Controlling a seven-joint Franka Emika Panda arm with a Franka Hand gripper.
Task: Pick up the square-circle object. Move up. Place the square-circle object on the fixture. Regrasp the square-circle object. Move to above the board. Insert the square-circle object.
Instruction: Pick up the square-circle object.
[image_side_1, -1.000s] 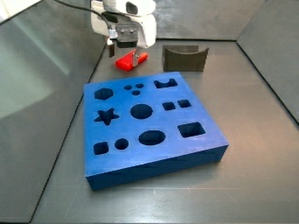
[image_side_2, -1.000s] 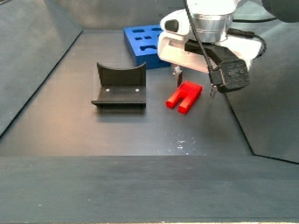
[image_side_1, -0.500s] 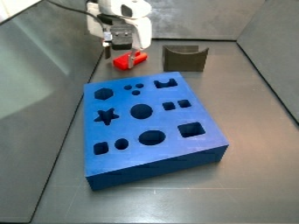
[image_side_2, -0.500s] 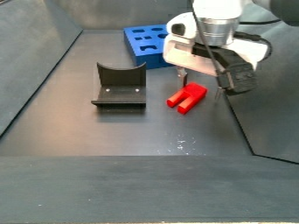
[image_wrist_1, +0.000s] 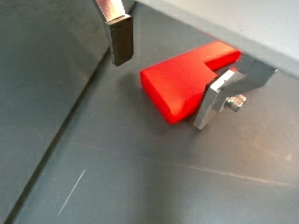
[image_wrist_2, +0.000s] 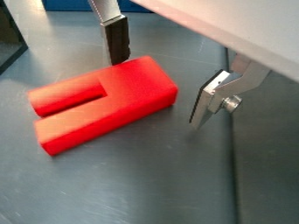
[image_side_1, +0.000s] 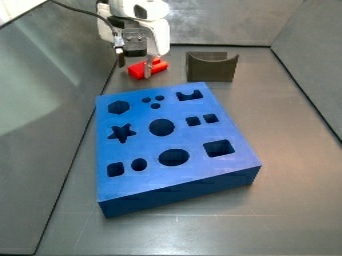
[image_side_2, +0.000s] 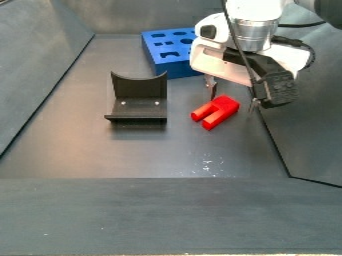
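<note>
Fingers (image_wrist_2: 115, 37) spread, astride the square-circle object (image_wrist_2: 100, 103), not pinching it. Gripper (image_side_2: 231, 89) low over the object. Object lies flat on the floor, beside the fixture (image_side_2: 135, 98); board (image_side_1: 171, 145) apart.

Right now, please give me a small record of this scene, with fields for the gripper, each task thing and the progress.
gripper: open, low over the floor, fingers either side of the square-circle object, not yet closed on it
square-circle object: red, lying flat on the floor, slot at one end
fixture: dark, standing apart from the object, nothing on it
board: blue, holes all unfilled
progress: pick-up not yet done
</note>
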